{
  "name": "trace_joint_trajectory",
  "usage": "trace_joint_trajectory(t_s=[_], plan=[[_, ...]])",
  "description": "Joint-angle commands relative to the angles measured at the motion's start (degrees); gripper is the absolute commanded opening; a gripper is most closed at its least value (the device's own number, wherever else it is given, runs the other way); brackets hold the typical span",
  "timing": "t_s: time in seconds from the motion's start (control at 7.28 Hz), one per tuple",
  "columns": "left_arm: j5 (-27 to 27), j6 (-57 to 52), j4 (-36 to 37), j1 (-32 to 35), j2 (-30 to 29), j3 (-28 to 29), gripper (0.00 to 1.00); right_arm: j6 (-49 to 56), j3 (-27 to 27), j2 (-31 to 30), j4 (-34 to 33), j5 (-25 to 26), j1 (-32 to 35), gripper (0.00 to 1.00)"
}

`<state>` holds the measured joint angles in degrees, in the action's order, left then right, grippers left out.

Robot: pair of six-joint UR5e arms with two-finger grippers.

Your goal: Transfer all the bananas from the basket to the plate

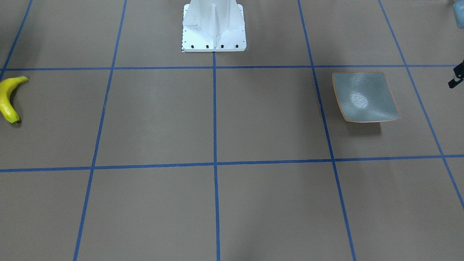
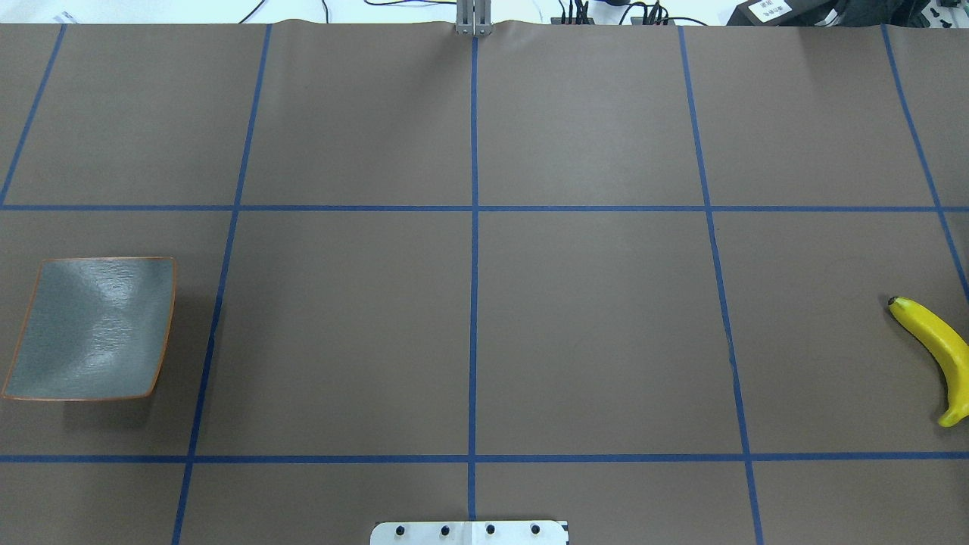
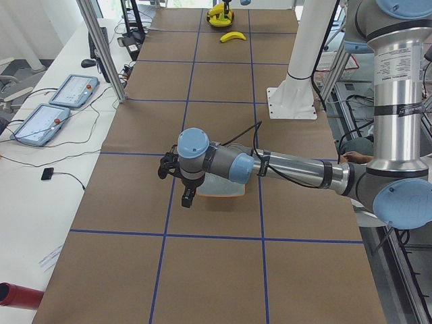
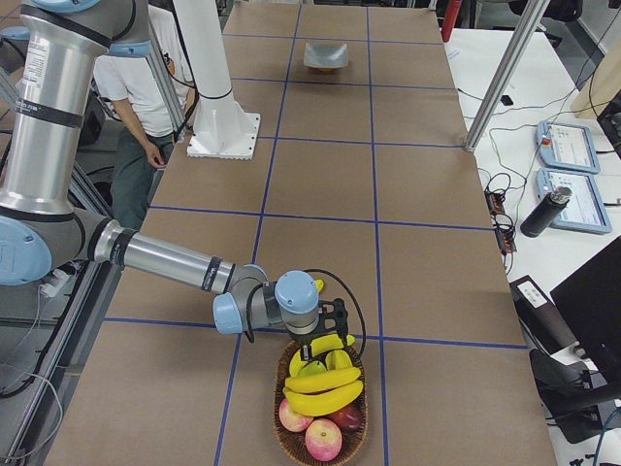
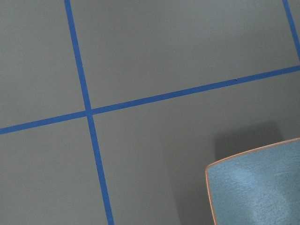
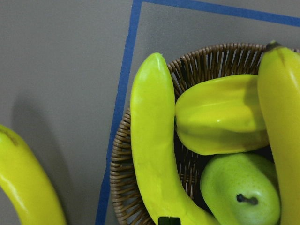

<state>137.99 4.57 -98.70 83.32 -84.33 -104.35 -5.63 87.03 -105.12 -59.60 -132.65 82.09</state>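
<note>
1. Brown surface (image 2: 590,325), cut into squares by blue tape lines. The robot's white base (image 1: 214,29) stands at the middle of its near edge, and a white bench with two tablets (image 4: 572,165) runs along the far side.
2. On the left part of the surface sits the plate (image 2: 91,329) — square, grey-blue, with a thin orange rim. It lies flat, its whole face in view from overhead.
3. One banana (image 2: 935,344) lies on the bare surface at the right, well apart from the plate. It is just beside the basket (image 6: 124,168) but outside it.
4. At the right end of the surface, past the edge of the overhead view, the round wicker basket holds more bananas (image 4: 325,388). With them are a ridged yellow-green starfruit (image 6: 220,117), a green pear (image 6: 239,187) and red apples (image 4: 320,437).
5. The right tool (image 4: 320,335) hangs over the basket, close above the topmost banana. I cannot tell whether it touches the fruit, or whether it is wide or narrow, because its wrist view shows fruit and no clear fingers.
6. The left tool (image 3: 187,194) hangs fairly high near the plate, out past its left side and not over it. The left wrist view catches only one corner of the plate and the tape lines — wide or narrow, I cannot tell.
7. A person in a white shirt (image 4: 136,107) stands behind the base.
</note>
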Motion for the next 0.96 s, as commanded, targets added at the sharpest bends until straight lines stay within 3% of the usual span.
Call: trace_joint_trajectory(t_s=[0.0,0.27,0.41,0.82], plan=[[0.0,0.0,0.0,0.0,0.0,-0.1,1.0,-0.4,0.9,0.1,0.0,-0.3,0.0,0.0],[0.0,0.0,0.0,0.0,0.0,-0.2,1.0,-0.6,2.0,-0.2,0.0,-0.3,0.0,0.86],[0.0,0.0,0.0,0.0,0.0,-0.1,1.0,-0.9,2.2,-0.4,-0.1,-0.3,0.0,0.98],[0.0,0.0,0.0,0.0,0.0,-0.3,1.0,-5.3,2.7,-0.3,1.8,-6.5,-0.2,0.99]])
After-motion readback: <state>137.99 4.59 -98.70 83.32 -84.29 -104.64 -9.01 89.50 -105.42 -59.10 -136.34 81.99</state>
